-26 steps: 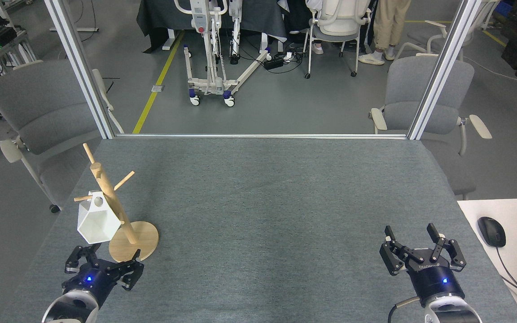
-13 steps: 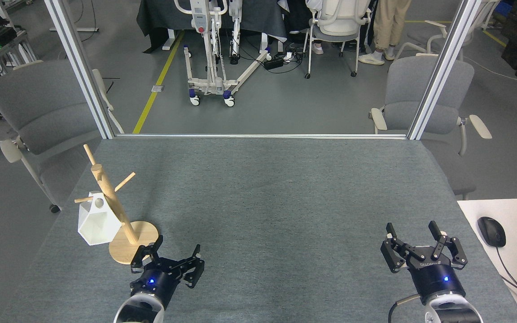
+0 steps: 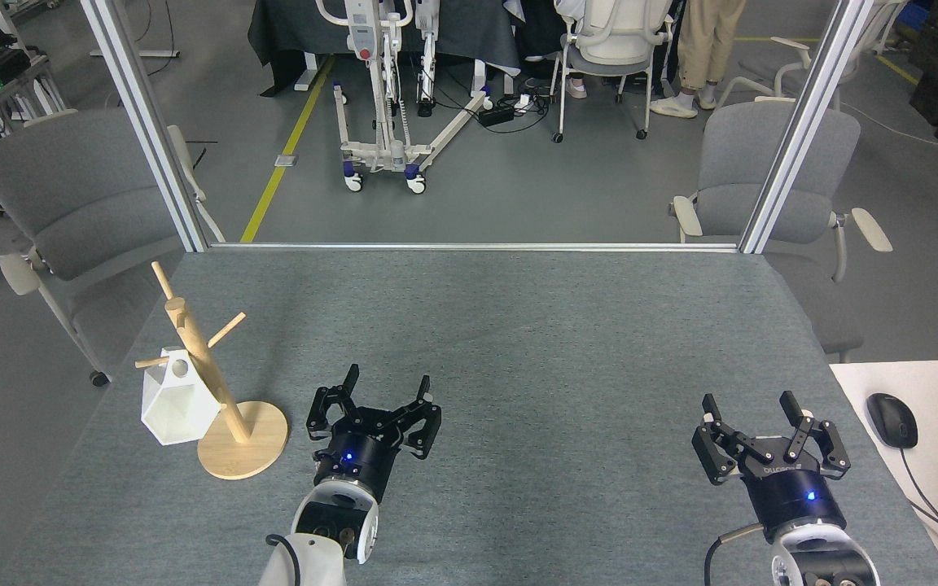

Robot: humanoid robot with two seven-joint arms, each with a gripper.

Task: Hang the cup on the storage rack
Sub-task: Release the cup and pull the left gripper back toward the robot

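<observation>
**Open felt across the middle, rack crowding the left edge**

The grey table (image 3: pixel 518 342) is lying bare through the frame's centre and right. At lower left, the storage rack (image 3: pixel 216 391) is standing with the cup (image 3: pixel 176 407) hanging off it, blocking passage there.

Cup (image 3: pixel 177 405) on rack (image 3: pixel 216 391) peg, table (image 3: pixel 518 342) left.

Single head view, taken from above the near edge of the table (image 3: pixel 518 342) and facing forward and down. The table's grey surface fills the lower two thirds at close range, and both arms enter from the bottom edge. Beyond the table's far edge, two upright metal posts (image 3: pixel 143 122) frame a more distant stretch of floor with chairs (image 3: pixel 770 171). There is only this one view, so no part of the scene is shared.
</observation>
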